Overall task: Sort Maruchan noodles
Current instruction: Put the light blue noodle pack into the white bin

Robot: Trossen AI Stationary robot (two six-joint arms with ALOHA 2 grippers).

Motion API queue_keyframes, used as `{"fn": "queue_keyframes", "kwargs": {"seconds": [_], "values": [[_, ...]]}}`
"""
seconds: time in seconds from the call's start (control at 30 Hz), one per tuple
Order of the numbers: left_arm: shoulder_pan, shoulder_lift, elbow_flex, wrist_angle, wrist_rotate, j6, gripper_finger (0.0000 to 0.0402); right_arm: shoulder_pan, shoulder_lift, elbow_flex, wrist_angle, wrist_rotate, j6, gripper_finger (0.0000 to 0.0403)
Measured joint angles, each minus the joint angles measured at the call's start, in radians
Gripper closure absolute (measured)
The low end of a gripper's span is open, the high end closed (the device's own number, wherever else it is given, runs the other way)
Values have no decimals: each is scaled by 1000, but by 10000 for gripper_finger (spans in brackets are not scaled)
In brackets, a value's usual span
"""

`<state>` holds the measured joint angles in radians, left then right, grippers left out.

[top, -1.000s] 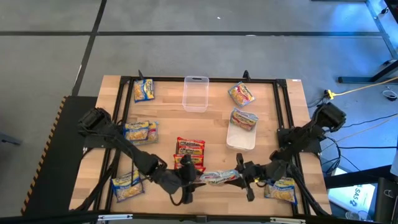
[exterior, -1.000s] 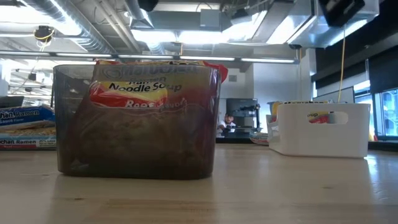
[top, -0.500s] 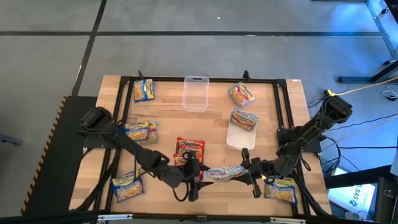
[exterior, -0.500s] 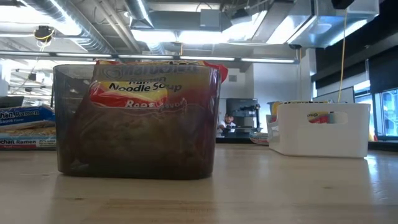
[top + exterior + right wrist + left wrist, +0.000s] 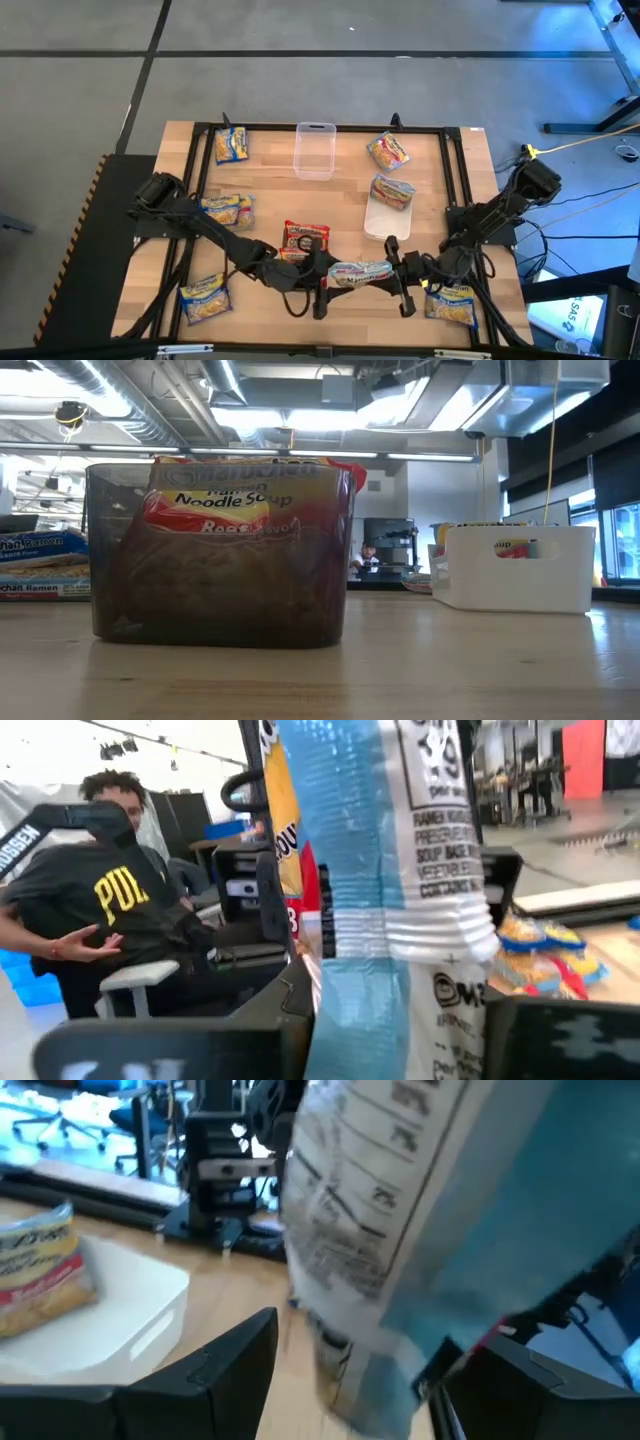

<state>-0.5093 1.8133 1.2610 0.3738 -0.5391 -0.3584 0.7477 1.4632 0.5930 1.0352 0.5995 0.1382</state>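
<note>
Near the table's front edge, the right gripper [image 5: 400, 278] is pinching one end of a blue-labelled flat plastic ramen packet [image 5: 359, 272], with the left gripper open at the other end, apparently handing it over; beyond, a white rectangular container [image 5: 386, 226] is waiting.

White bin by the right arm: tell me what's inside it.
In the high view, one Maruchan packet leans over the white bin's far end. Whatever sits beneath that packet is hidden; the rest shows only white floor.
</note>
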Motion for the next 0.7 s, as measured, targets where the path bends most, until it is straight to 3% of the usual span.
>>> {"fn": "queue_keyframes", "kwargs": {"seconds": [0.17, 0.43, 0.53, 0.7], "values": [[16, 0, 0, 68, 41, 36, 161, -24, 14, 0, 41, -25, -12, 331], [29, 0, 0, 58, 78, 32, 231, -28, 14, 0, 38, -45, -5, 324], [29, 0, 0, 55, 80, 37, 238, -29, 11, 0, 15, -51, -21, 294], [30, -1, -1, 20, 68, 45, 241, -27, -46, 0, -157, -62, -40, 208]]}}
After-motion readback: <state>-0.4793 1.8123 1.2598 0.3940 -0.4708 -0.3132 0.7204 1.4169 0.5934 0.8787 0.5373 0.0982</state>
